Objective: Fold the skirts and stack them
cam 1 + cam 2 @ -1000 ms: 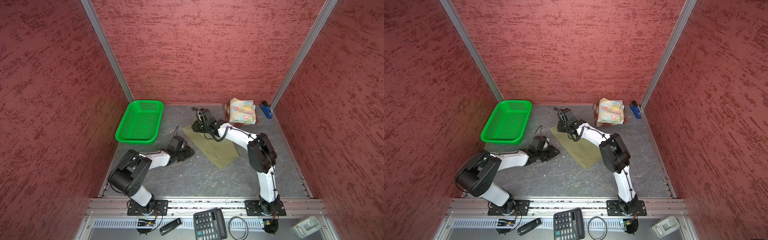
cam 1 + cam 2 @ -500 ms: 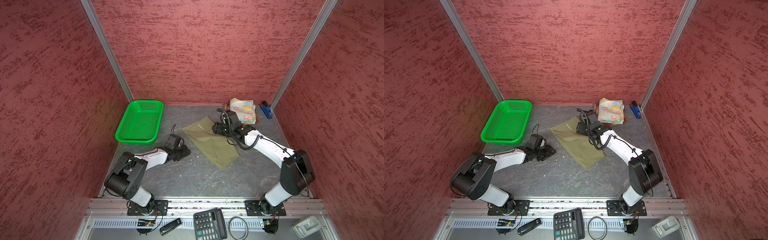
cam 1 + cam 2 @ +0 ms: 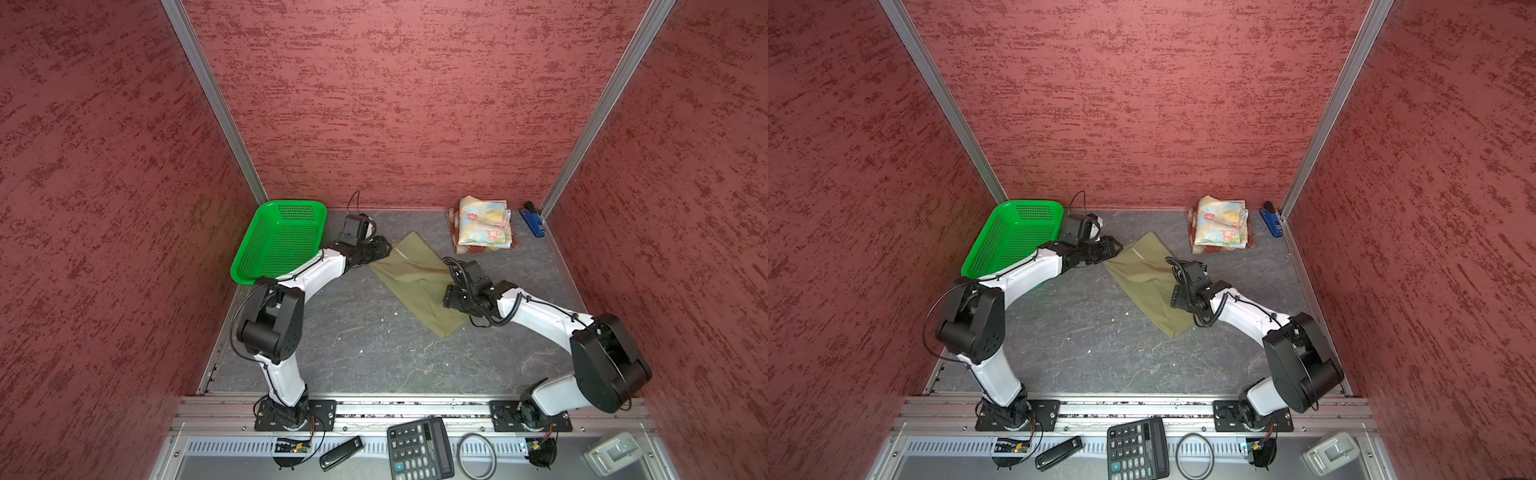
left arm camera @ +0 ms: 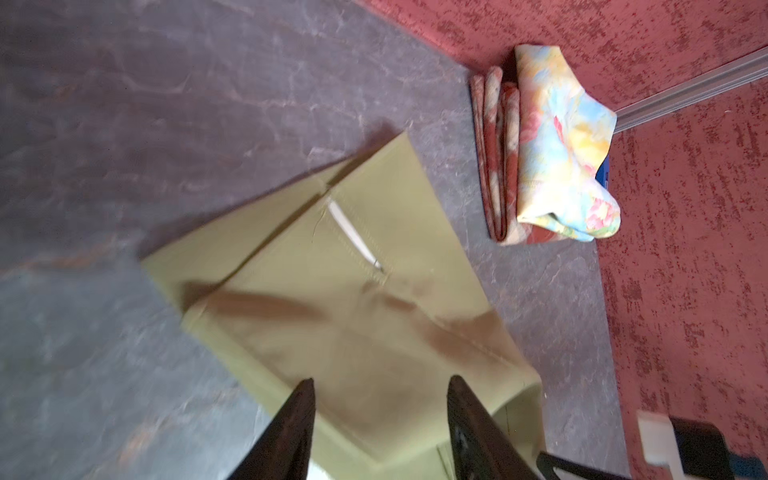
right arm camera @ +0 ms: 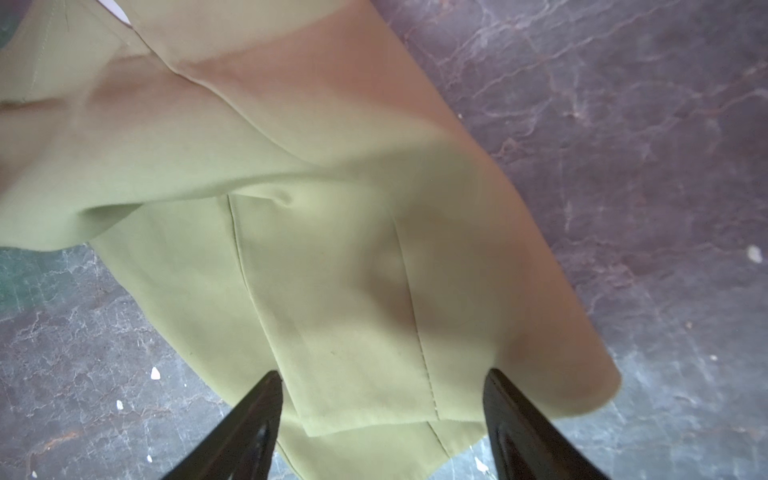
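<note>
The left tool (image 4: 381,380) and right tool (image 5: 383,373), jaws apart, hang over the olive-khaki skirt (image 3: 415,286) on the desk (image 3: 353,353); the floral skirt (image 3: 484,226) lies folded apart.

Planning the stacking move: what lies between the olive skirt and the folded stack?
Bare grey tabletop, in both top views; olive skirt and stack lie apart.

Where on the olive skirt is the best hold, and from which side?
Likely the far narrow end: the olive skirt lies rumpled as a long diagonal strip, so its corners offer thin edges. Left claw should come in low from the basket side, right claw from the long right edge.
</note>
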{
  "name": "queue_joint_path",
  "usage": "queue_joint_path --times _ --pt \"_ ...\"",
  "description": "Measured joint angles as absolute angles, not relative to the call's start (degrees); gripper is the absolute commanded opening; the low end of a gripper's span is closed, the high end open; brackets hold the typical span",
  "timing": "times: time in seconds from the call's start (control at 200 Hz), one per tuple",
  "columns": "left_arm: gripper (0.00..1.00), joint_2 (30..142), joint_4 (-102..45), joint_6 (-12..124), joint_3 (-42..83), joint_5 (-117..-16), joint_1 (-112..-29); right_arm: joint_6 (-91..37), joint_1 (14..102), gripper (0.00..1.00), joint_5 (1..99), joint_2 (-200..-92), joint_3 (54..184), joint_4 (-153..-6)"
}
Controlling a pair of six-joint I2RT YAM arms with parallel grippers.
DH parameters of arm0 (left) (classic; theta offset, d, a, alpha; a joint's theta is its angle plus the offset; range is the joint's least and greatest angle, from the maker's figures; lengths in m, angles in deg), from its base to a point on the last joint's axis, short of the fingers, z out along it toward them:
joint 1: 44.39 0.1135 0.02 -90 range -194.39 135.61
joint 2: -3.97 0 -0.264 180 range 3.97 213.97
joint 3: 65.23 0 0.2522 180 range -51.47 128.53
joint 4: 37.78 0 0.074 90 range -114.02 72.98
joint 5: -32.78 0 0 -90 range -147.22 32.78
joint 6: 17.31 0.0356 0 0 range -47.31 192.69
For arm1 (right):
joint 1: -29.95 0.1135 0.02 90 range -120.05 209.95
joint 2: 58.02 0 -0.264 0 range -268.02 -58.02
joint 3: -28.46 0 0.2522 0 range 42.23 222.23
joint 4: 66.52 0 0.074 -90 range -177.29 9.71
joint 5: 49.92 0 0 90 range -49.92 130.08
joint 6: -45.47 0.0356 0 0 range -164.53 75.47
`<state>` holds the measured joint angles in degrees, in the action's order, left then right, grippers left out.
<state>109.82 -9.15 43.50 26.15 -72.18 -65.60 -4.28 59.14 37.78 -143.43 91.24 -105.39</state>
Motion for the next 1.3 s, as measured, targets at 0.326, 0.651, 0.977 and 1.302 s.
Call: queue_joint_path --times 0.326,0.651,0.977,1.302 --pt "0.50 128.87 -4.54 47.76 37.45 -73.80 -64.57 -8.32 59.10 0.78 37.19 -149.92 95.02 -104.97" --pt "0.48 123.56 -4.51 46.76 29.24 -70.89 -62.78 -17.11 58.92 0.78 39.04 -159.06 101.97 -101.52" --pt "0.47 106.06 -5.52 40.59 6.24 -68.73 -61.08 -28.69 58.75 0.81 45.67 -170.05 112.75 -95.44" --pt "0.65 91.96 -1.98 32.11 -6.81 -69.29 -69.93 -31.84 57.17 0.85 51.98 -169.96 118.89 -88.51"
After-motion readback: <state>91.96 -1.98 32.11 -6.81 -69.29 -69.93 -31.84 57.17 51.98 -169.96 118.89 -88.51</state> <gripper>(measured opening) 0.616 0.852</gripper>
